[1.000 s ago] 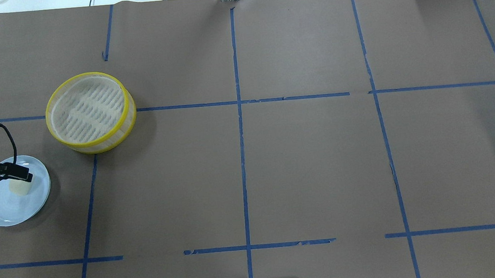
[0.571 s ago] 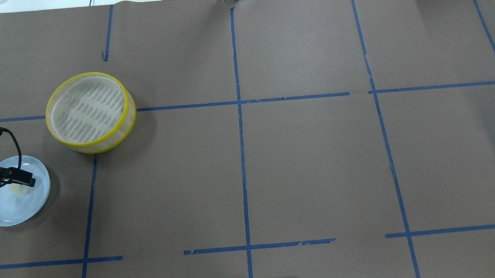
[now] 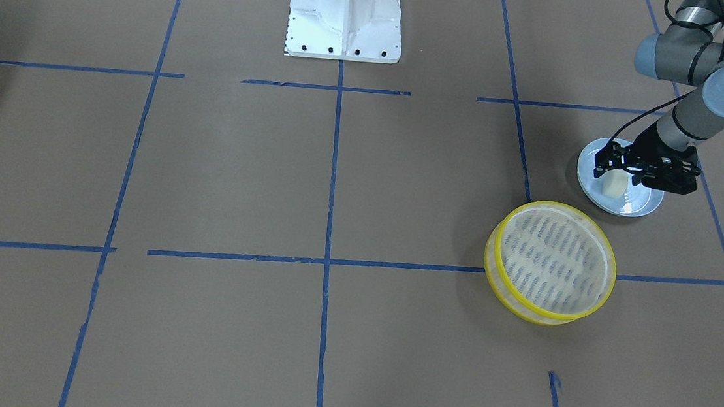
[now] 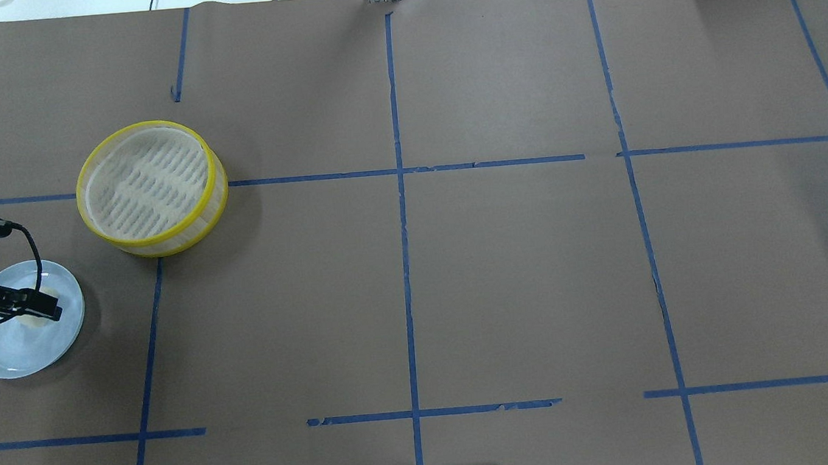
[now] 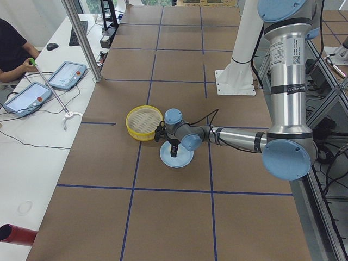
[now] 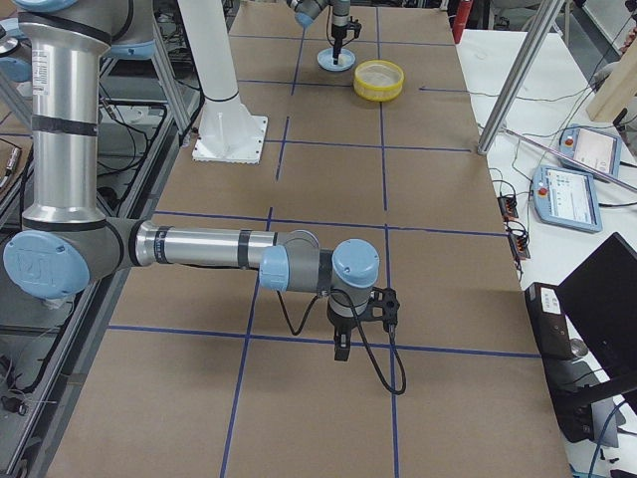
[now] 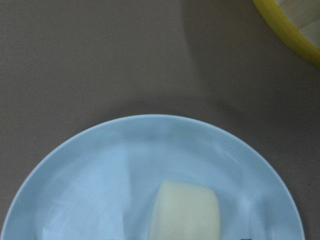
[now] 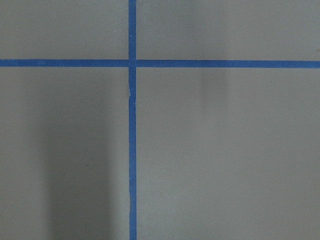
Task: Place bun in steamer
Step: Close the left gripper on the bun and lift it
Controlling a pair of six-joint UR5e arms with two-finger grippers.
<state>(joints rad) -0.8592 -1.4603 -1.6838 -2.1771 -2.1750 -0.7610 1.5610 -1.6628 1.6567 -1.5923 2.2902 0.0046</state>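
Overhead exterior view: left tool [image 4: 47, 311] down at the bun [image 3: 614, 184] on the pale blue plate [image 4: 6, 357].
The bun lies on the plate, mostly hidden under the tool from above. The front view shows the black fingers right at the bun, but I cannot tell whether they grip it. The yellow-rimmed steamer [image 4: 150, 187] stands on the counter [image 4: 520, 268] near the plate, not touching it. The right tool [image 6: 343, 344] hangs over blue tape at the far end, open.
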